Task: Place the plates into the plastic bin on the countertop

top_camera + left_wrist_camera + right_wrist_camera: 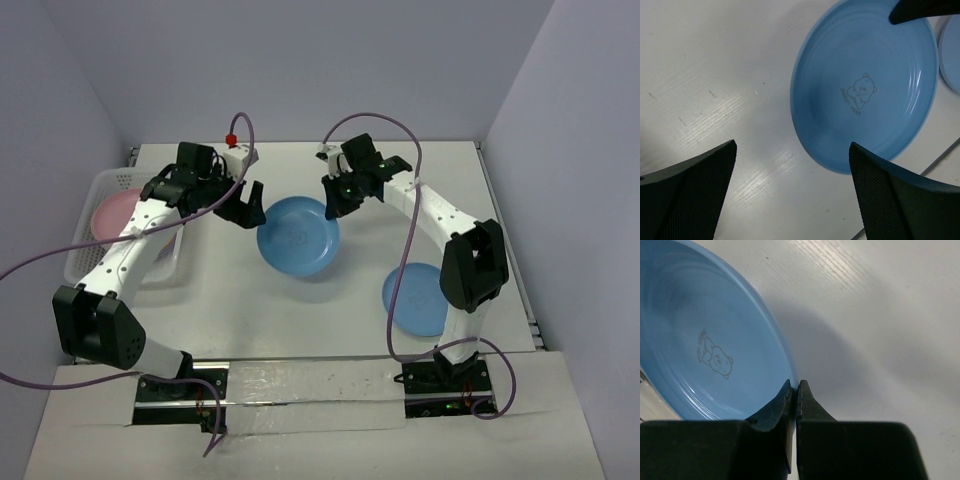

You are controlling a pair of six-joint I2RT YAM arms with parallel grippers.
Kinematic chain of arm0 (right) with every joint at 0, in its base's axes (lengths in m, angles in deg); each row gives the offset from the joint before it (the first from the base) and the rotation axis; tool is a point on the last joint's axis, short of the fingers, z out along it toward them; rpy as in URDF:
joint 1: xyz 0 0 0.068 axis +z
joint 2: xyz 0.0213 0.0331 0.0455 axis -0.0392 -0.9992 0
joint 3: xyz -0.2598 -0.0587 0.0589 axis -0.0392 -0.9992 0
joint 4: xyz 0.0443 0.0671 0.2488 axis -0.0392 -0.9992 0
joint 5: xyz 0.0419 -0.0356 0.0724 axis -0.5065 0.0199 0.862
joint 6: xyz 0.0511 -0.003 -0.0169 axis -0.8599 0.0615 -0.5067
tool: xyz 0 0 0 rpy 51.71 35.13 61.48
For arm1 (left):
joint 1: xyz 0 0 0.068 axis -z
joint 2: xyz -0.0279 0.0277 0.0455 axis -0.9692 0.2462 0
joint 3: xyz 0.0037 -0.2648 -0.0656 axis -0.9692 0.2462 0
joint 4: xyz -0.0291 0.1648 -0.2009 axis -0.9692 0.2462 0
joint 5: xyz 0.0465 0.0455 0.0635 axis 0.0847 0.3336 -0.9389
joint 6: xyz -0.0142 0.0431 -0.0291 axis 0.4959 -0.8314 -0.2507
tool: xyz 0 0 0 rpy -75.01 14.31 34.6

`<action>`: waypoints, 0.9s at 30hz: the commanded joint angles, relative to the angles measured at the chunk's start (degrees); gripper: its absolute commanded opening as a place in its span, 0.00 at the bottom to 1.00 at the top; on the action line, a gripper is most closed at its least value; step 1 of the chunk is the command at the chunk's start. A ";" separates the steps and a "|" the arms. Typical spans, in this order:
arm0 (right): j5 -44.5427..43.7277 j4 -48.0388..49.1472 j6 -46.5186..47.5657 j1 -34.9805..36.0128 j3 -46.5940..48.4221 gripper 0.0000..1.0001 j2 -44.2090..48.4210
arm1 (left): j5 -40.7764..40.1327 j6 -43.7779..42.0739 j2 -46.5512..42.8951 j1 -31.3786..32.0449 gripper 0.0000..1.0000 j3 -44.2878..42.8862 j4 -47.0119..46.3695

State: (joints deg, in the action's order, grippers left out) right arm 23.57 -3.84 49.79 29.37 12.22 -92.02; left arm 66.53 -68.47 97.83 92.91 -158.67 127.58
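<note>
We see a blue plate [298, 236] at the centre of the overhead frame held above the white countertop [250, 310]. It is round and shallow, with faint rings and a small bear drawing with lettering at its middle. The right claw [796, 388] is pinched tight on its upper-right rim. The left claw [792, 146] hangs spread wide at the plate's left edge, holding nothing. At far left sits the white mesh bin [110, 176] with a pink plate [115, 215] inside. A second blue plate [420, 300] lies at lower right.
</note>
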 commanded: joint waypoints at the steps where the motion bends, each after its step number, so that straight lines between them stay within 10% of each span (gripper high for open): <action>1: 0.45 -2.87 -1.54 0.96 4.46 0.00 3.54 | 1.45 2.61 0.56 -0.21 0.93 0.56 -2.49; 12: 1.74 -4.52 -2.39 2.82 7.01 0.00 4.96 | 1.66 2.76 2.69 0.24 0.65 2.12 -2.29; 21: 1.58 -4.52 -2.51 3.02 6.84 0.03 6.39 | 6.51 5.25 5.68 -0.56 0.00 0.22 -0.57; 22: 1.57 -4.53 -2.51 3.02 6.82 0.13 6.40 | 6.58 5.26 5.67 -0.82 0.00 0.22 -0.65; 24: 1.35 -4.55 -2.51 2.95 5.88 0.68 6.71 | 7.73 5.34 5.11 -1.61 0.00 0.30 -0.50; 27: 1.17 -3.84 -4.13 2.23 3.08 1.00 8.25 | 8.49 5.22 4.27 -5.74 0.00 -0.12 0.40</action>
State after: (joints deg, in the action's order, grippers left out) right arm 24.20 -8.72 47.37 32.00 16.34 -89.71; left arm 71.15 -63.07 103.42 91.25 -156.38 127.41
